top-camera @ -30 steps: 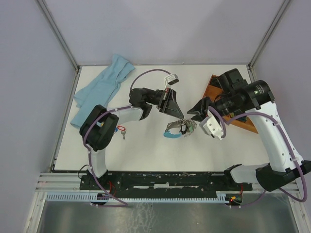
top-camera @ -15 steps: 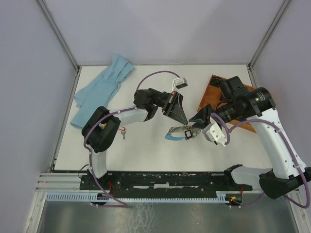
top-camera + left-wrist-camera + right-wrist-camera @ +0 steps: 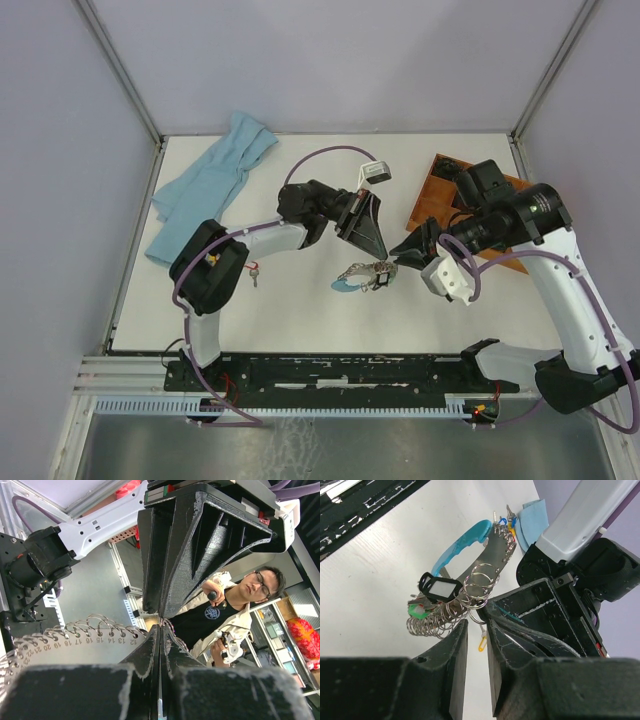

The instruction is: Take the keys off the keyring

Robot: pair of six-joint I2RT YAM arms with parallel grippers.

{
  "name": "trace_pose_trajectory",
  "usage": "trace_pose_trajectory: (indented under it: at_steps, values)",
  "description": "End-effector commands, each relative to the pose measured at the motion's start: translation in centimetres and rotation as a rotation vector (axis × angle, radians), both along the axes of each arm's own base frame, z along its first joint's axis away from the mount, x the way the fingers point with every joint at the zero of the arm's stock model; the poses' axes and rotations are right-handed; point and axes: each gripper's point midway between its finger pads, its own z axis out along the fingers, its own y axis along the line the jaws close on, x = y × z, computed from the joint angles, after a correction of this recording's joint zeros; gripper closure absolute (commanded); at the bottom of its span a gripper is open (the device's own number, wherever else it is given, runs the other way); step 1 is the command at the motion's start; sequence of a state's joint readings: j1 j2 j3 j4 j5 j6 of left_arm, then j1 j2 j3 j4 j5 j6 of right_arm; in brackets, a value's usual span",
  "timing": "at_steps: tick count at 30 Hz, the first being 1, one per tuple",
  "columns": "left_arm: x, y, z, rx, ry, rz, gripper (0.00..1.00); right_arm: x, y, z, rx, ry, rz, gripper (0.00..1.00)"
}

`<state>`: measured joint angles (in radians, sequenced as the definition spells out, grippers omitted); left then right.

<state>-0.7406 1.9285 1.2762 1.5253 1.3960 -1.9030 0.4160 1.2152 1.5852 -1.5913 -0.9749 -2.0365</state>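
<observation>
The keyring (image 3: pixel 360 274) hangs high above the table between my two grippers. In the right wrist view it is a curved metal strip with a light blue sheath (image 3: pixel 462 547), packed with wire rings (image 3: pixel 427 625), a black tag (image 3: pixel 440 586), a green tag (image 3: pixel 417 611) and silver keys (image 3: pixel 416 601). My left gripper (image 3: pixel 383 256) is shut on one of its small rings (image 3: pixel 481 611); its jaws (image 3: pixel 161 628) press together beside the numbered strip (image 3: pixel 75 645). My right gripper (image 3: pixel 477 622) stands narrowly open just below that ring. A yellow-tagged key (image 3: pixel 482 643) dangles beyond its gap.
A blue cloth (image 3: pixel 210 180) lies at the back left. A brown wooden tray (image 3: pixel 434 190) sits at the back right, partly under my right arm. Loose red- and blue-tagged keys (image 3: pixel 250 268) lie by my left arm's elbow.
My left gripper has moved right and nearer with the keyring, which now hangs from it. My right gripper has come in toward the ring and its jaws have narrowed.
</observation>
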Motion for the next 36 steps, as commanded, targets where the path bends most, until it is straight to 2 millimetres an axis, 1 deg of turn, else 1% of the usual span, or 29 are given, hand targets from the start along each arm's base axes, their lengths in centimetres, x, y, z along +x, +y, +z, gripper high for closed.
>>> trace_pose_trajectory:
  at_steps: [1,3,4,5,8,11,12,13,15,17,19,20,22,24,25,29,32,35,36]
  values:
    - [-0.9,0.4,2.2,-0.135,-0.107,-0.009,0.97,-1.3,0.9,2.0,0.099,-0.241,0.192,0.71]
    - [-0.8,0.4,2.2,-0.124,-0.096,-0.012,0.97,-1.0,0.8,2.3,0.089,-0.242,0.171,0.69]
    - [-0.8,0.3,2.2,-0.120,-0.090,-0.013,0.97,-0.7,0.6,2.5,0.075,-0.241,0.154,0.67]
    - [-0.7,0.3,2.3,-0.118,-0.086,-0.014,0.97,-0.4,0.3,2.5,0.047,-0.246,0.140,0.63]
    - [-0.7,0.3,2.5,-0.114,-0.074,-0.017,0.97,0.0,-1.0,2.9,-0.049,-0.252,0.097,0.58]
    - [-0.7,0.3,2.8,-0.112,-0.057,-0.015,0.97,1.0,-2.2,2.8,-0.114,-0.310,0.030,0.45]
    - [-0.7,0.3,2.9,-0.111,-0.051,-0.013,0.97,1.7,-2.4,3.3,-0.119,-0.353,-0.006,0.41]
    - [-0.7,0.3,2.9,-0.111,-0.048,-0.012,0.97,1.9,-2.7,3.5,-0.123,-0.373,-0.029,0.39]
    - [-0.8,0.4,2.9,-0.114,-0.047,-0.009,0.97,1.9,-3.2,3.1,-0.142,-0.390,-0.049,0.38]
    - [-0.9,0.5,3.0,-0.118,-0.049,-0.007,0.97,1.2,-3.7,2.2,-0.150,-0.432,-0.035,0.38]
    - [-0.9,0.5,3.1,-0.113,-0.041,-0.008,0.97,0.7,-3.4,1.8,-0.103,-0.461,-0.034,0.39]
    - [-0.9,0.5,3.1,-0.114,-0.041,-0.009,0.97,0.4,-3.1,2.0,-0.058,-0.472,-0.039,0.41]
    - [-0.9,0.5,3.1,-0.112,-0.035,-0.009,0.97,-0.1,-2.2,2.7,0.037,-0.474,-0.045,0.48]
    - [-0.9,0.5,3.0,-0.107,-0.026,-0.008,0.97,-0.3,-1.6,3.1,0.094,-0.499,-0.030,0.55]
    - [-0.9,0.5,3.1,-0.106,-0.025,-0.009,0.97,-0.1,-1.5,3.1,0.115,-0.505,-0.040,0.56]
    - [-1.3,0.8,3.2,-0.101,-0.023,-0.013,0.97,1.0,-1.3,2.8,0.147,-0.621,-0.060,0.61]
    - [-1.6,0.8,3.1,-0.095,-0.022,-0.020,0.97,1.6,-0.8,3.0,0.205,-0.710,-0.061,0.62]
    - [-1.9,0.7,3.1,-0.096,-0.025,-0.028,0.97,2.3,-0.3,3.7,0.282,-0.816,-0.065,0.61]
    - [-2.0,0.8,3.1,-0.099,-0.028,-0.028,0.97,2.5,-0.2,3.7,0.295,-0.833,-0.068,0.61]
